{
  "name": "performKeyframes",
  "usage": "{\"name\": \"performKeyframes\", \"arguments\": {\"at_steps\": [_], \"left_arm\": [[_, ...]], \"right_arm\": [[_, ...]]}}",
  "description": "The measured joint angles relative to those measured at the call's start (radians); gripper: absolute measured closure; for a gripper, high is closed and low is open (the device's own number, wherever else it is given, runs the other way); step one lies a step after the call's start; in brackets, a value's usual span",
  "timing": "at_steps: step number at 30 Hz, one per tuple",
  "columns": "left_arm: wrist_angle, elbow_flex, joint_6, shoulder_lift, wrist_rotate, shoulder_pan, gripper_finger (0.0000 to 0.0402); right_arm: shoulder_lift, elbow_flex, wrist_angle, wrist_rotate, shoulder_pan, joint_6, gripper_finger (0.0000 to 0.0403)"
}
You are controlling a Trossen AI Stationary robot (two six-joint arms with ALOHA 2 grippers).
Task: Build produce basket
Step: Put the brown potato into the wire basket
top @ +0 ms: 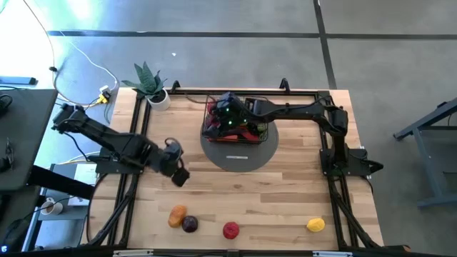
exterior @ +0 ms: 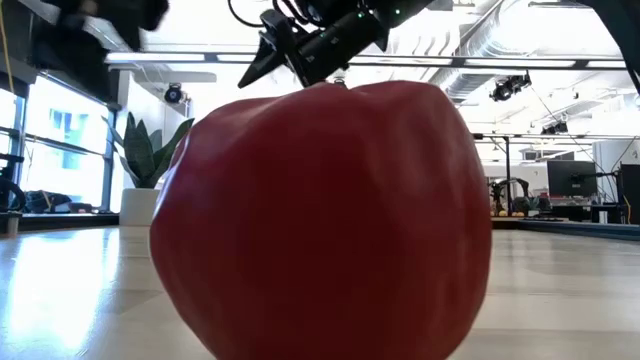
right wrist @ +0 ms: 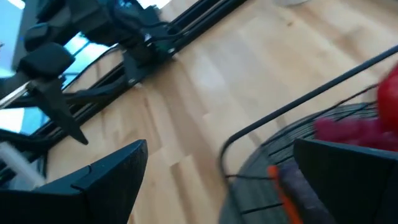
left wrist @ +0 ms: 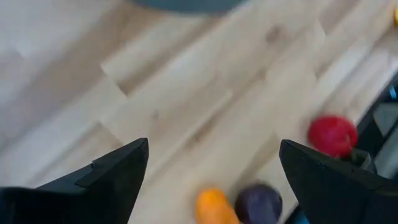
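Note:
The black wire basket (top: 232,123) stands on a flat grey round disc (top: 239,151) at the table's middle, with red produce (right wrist: 354,130) and an orange piece (right wrist: 285,186) inside. My right gripper (top: 221,107) (right wrist: 221,149) hovers open over the basket's left rim (right wrist: 280,118). My left gripper (top: 180,176) (left wrist: 211,146) is open and empty above bare wood, left of the disc. Loose produce lies near the near edge: an orange fruit (top: 177,215) (left wrist: 214,206), a purple one (top: 190,224) (left wrist: 258,202), a red one (top: 230,230) (left wrist: 333,135) (exterior: 320,220) and a yellow one (top: 315,225).
A spiky green potted plant (top: 151,87) stands at the table's far left corner. Black frame rails (top: 128,207) run along the table's left, right and far sides. Bare wood lies between the disc and the loose produce. The red fruit fills most of the low view.

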Motion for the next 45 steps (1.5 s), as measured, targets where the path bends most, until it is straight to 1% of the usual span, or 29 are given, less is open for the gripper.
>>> {"name": "performKeyframes", "arguments": {"at_steps": [7,11,14,20,26,32,39,45], "left_arm": [[0.001,-0.002,-0.167,0.000,-0.021,-0.186,0.0048],[0.007,-0.032,-0.267,0.002,-0.036,-0.272,0.0048],[0.015,-0.049,-0.346,0.026,-0.046,-0.327,0.0048],[0.019,-0.061,-0.442,0.088,-0.058,-0.411,0.0048],[0.040,-0.061,-0.495,0.170,-0.060,-0.447,0.0048],[0.134,-0.061,-0.495,0.241,-0.040,-0.447,0.0048],[0.157,-0.061,-0.513,0.298,-0.024,-0.446,0.0048],[0.227,-0.061,-0.512,0.334,-0.011,-0.447,0.0048]], "right_arm": [[-0.001,0.000,0.006,-0.005,0.084,0.072,0.0018],[-0.001,0.000,0.006,0.035,0.135,0.126,0.0018],[-0.001,0.000,0.002,0.058,0.167,0.170,0.0018],[-0.001,0.000,-0.007,0.072,0.218,0.222,0.0018],[-0.001,0.000,-0.020,0.126,0.254,0.224,0.0018],[-0.001,0.000,-0.029,0.131,0.264,0.225,0.0018],[-0.001,0.000,-0.041,0.133,0.264,0.243,0.0018],[-0.001,0.000,-0.046,0.133,0.264,0.250,0.0018]]}}
